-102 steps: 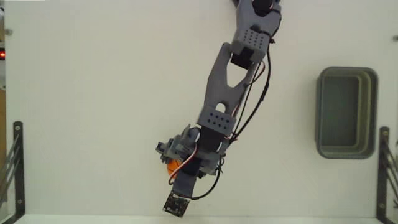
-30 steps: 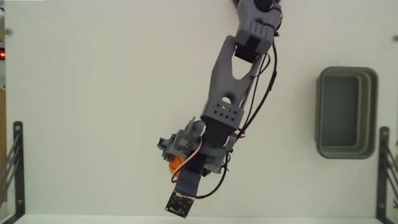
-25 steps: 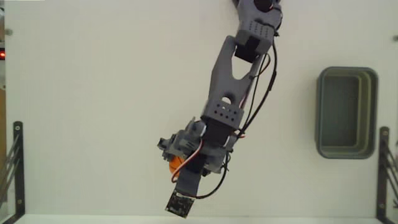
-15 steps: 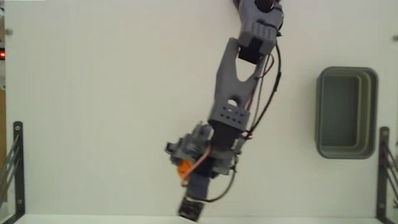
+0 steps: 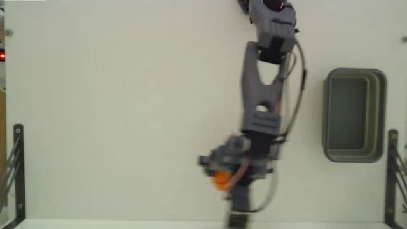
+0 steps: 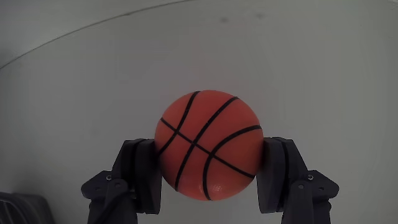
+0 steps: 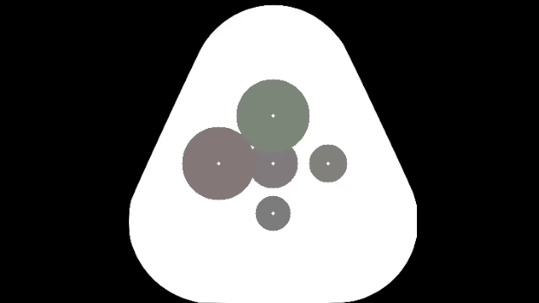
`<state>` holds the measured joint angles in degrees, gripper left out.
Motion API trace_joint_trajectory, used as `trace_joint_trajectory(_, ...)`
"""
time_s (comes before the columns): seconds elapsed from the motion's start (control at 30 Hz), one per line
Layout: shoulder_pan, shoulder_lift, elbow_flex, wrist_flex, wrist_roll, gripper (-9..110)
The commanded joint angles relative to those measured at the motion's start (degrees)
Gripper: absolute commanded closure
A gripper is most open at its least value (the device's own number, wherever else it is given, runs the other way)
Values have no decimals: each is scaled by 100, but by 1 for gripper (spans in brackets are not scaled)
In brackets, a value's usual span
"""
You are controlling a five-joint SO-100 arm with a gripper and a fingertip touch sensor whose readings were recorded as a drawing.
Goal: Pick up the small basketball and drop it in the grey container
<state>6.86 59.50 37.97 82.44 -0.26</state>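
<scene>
The pick-up looks done and the carry is what remains. In the wrist view the gripper has its two dark jaws clamped on the small basketball, one pad pressed to its left side and one to its right, with the ball filling the centre of the frame and only plain pale surface behind it. It appears lifted clear of the surface, though that view gives no sure sign of height.

Reading the fixed view from left to right: the left half of the white table is bare of task things; the arm runs from the top edge down the middle; low in the centre, the small basketball shows as an orange patch under the blurred gripper; and the grey container sits well apart at the right edge, mid-height, its hollow empty.

So the move across to the container and the release over it are still to do.

The ball, being round, has no long axis; its black seams run obliquely in the wrist view. The container's long axis runs up and down the fixed view, with its opening facing the camera.
</scene>
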Motion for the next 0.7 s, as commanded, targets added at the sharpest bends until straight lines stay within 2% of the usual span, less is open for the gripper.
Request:
trace_joint_trajectory(0.0, -270, 797, 153, -4, 26, 14)
trace_joint_trajectory(0.67, -2219, 1999, 1391, -37, 26, 14)
